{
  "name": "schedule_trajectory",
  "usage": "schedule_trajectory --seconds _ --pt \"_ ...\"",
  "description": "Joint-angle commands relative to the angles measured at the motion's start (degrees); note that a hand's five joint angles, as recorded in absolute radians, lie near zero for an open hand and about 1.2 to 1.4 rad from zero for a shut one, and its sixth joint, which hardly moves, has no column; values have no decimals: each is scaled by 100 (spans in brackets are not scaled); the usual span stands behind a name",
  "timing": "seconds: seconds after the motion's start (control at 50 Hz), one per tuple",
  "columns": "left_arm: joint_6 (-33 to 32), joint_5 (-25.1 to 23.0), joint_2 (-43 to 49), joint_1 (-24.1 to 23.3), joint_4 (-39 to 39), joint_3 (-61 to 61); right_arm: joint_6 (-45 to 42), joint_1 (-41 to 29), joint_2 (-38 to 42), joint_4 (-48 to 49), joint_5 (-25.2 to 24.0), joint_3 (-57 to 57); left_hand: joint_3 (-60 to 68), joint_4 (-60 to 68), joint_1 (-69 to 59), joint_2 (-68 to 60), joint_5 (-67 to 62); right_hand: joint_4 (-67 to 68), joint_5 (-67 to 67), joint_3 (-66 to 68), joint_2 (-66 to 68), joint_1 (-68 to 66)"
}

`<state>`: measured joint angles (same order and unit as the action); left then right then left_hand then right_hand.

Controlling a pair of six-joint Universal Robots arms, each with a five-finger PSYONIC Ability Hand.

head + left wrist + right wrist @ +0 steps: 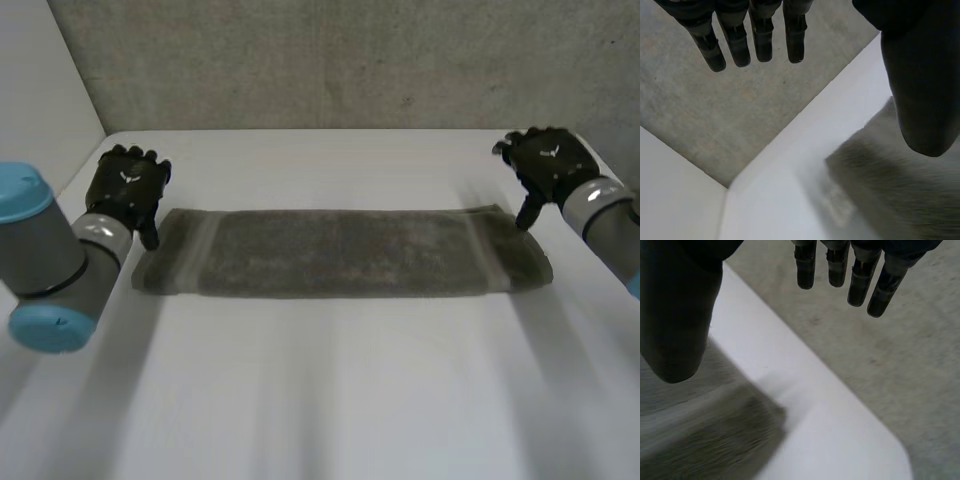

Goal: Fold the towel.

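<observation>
A grey-brown towel (345, 252) lies on the white table (330, 390) as a long folded strip running left to right. My left hand (127, 188) hovers at the strip's left end, fingers (735, 42) straight and spread away from the thumb (922, 85), holding nothing. Its thumb hangs over the towel's far left corner (890, 180). My right hand (545, 165) hovers at the strip's right end, fingers (860, 277) straight, thumb (677, 325) above the towel's far right corner (715, 435). Neither hand grips the cloth.
A grey rough wall (330, 60) rises behind the table's far edge. A white side panel (40, 90) closes the left side. The table's far right corner (890, 450) is rounded, close to my right hand.
</observation>
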<state>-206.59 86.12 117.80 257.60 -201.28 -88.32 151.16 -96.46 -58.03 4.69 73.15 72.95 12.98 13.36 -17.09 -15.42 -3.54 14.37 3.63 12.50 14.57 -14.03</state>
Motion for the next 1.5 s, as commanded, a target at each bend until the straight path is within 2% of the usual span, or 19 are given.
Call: schedule_trajectory --seconds 0.02,0.2,0.34,0.58,0.62,0.64,0.66,0.68,0.7,0.72,0.9,1.1,1.22,1.28,1.34,1.42,1.44,1.48,1.5 --pt "1206 -78 -800 -139 -17 -1106 -87 250 -314 -64 -178 1124 -298 -336 553 385 197 -437 -363 -250 -457 403" --pt "1613 -26 -846 -395 -113 -1460 -386 541 -156 59 -293 1398 -298 -336 587 419 231 -437 -287 -250 -381 327" --pt "1622 -8 -811 -377 -579 -1618 -658 805 345 278 -635 1345 -298 -336 587 419 231 -437 972 -250 878 -932" --pt "1622 1 -828 -395 -1010 -1891 -641 840 565 393 -688 1283 -298 -336 587 419 231 -437 1866 -250 1772 -1826" --pt "1622 1 -828 -386 -1010 -1891 -623 822 626 401 -688 1222 -298 -336 587 419 231 -437 3369 -250 3275 -3329" --pt "1622 10 -828 -377 -1019 -1891 -623 822 626 401 -688 1222 -298 -336 587 419 231 -437 3380 -250 3286 -3339" --pt "1622 10 -828 -377 -1019 -1891 -623 822 635 410 -688 1213 -298 -336 587 419 231 -437 4862 -250 4768 -4822" --pt "1622 10 -828 -360 -1019 -1891 -623 822 635 410 -688 1213 -298 -336 587 419 231 -437 4877 -250 4783 -4837" --pt "1622 10 -828 -360 -1019 -1891 -614 822 635 445 -697 1196 -298 -336 587 419 231 -437 6409 -250 6315 -6369" --pt "1622 10 -828 -342 -1019 -1891 -588 840 635 515 -714 1187 -298 -336 587 419 231 -437 6635 -250 6541 -6595" --pt "1622 18 -837 -298 -1019 -1882 -562 1016 626 648 -750 1160 -298 -336 587 419 231 -437 6637 -250 6543 -6597" --pt "1613 18 -846 -210 -1019 -1882 -649 2280 521 438 -960 644 -298 -336 587 419 231 -437 6637 -250 6543 -6597" --pt "1613 45 -846 -210 -1019 -1873 -693 2404 363 -38 -1119 62 -298 -336 587 419 231 -437 6637 -250 6543 -6597" --pt "1613 88 -837 -219 -1019 -1856 -816 2352 134 -240 -1101 -202 -298 -336 587 419 231 -437 6637 -250 6543 -6597" --pt "1613 106 -837 -219 -1019 -1855 -834 1815 -165 -284 -1093 -334 -298 -336 587 419 231 -437 6637 -250 6543 -6597" --pt "1613 115 -837 -228 -1010 -1855 -843 388 -253 -231 -935 -596 -298 -336 587 419 231 -437 6637 -250 6543 -6597" --pt "1613 132 -846 -236 -1019 -1855 -843 383 -252 -231 -934 -597 -298 -336 587 419 231 -437 6637 -250 6543 -6597" --pt "1613 159 -837 -245 -1010 -1855 -860 -649 -69 -231 -690 -912 -298 -336 587 419 231 -437 6637 -250 6543 -6597" --pt "1613 185 -837 -263 -1010 -1855 -860 -654 -68 -231 -688 -914 -298 -336 587 419 231 -437 6637 -250 6543 -6597"
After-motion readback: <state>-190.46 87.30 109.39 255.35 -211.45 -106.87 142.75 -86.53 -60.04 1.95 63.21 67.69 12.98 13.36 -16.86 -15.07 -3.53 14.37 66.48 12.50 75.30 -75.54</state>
